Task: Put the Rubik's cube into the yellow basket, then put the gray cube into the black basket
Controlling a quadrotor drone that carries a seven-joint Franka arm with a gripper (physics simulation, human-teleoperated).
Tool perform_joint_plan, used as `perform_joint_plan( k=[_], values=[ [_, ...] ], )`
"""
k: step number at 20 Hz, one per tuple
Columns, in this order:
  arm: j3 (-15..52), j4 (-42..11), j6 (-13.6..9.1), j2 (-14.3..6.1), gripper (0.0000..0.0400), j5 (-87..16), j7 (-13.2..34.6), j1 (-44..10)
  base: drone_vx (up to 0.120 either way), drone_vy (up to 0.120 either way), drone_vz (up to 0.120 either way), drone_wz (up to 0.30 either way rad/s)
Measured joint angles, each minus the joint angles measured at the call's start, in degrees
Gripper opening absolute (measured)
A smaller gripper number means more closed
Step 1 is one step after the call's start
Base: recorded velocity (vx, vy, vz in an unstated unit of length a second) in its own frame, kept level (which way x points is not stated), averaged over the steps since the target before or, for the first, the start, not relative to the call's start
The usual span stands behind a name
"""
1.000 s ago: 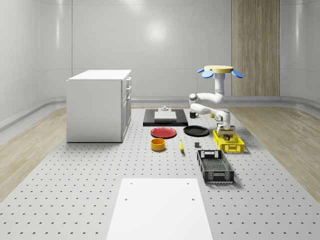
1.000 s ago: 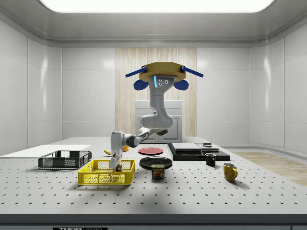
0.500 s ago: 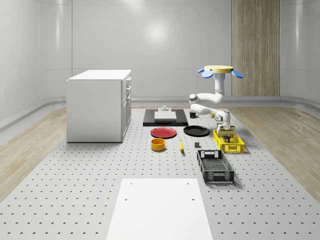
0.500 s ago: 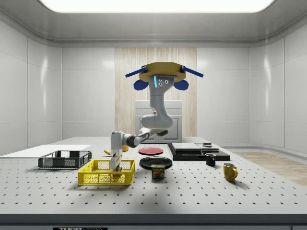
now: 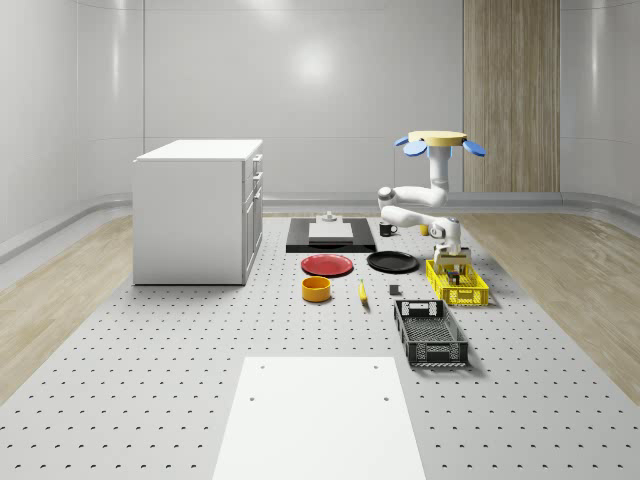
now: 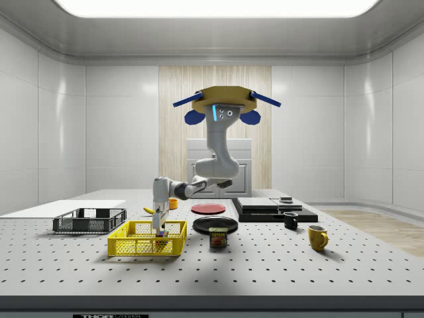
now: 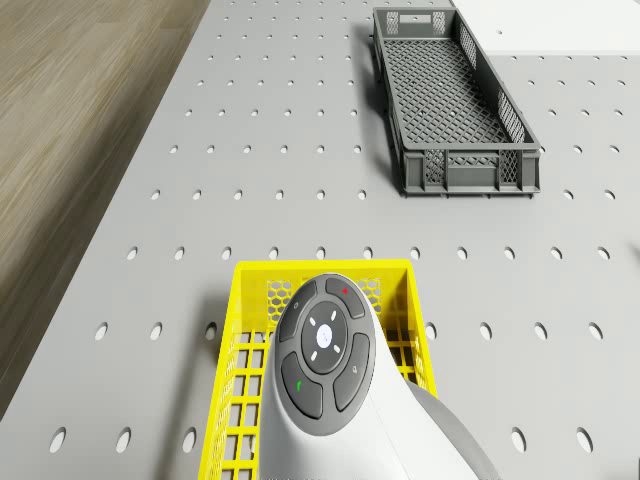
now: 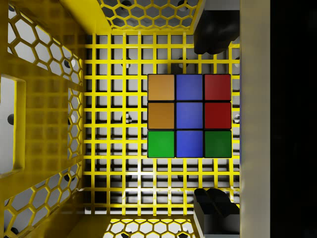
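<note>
End effector (image 8: 210, 119) has risen, leaving Rubik's cube (image 8: 189, 116) in yellow basket (image 7: 244, 330).

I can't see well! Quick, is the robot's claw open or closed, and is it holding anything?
Gripper: open, holding nothing; the Rubik's cube lies in the yellow basket between its fingers.

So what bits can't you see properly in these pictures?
- Rubik's cube: its sides and underside, because the wrist view looks straight down on its top.
- Yellow basket: part of its inside in the drone view, hidden by the arm's wrist.
- Small dark thing on the table: too small in the whole-scene view to name.
</note>
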Motion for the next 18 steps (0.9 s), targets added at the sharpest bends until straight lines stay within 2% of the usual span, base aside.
perform_joint_plan(
  k=[3,6,11,18],
  values=[
    [0.34,-0.17,-0.3,0.13,0.04,0.27,-0.05,0.16,0.093,0.0,0.0,0.0],
    [0.5,-0.26,-0.51,0.26,0.04,0.38,-0.1,0.27,0.013,0.0,0.0,0.0],
    [0.6,-0.33,-0.75,0.45,0.04,0.41,-0.18,0.4,0.0,0.0,0.104,0.0],
    [0.6,-0.37,-1.01,0.7,0.04,0.34,-0.27,0.54,0.0,-0.12,0.0,0.0]
  ],
)
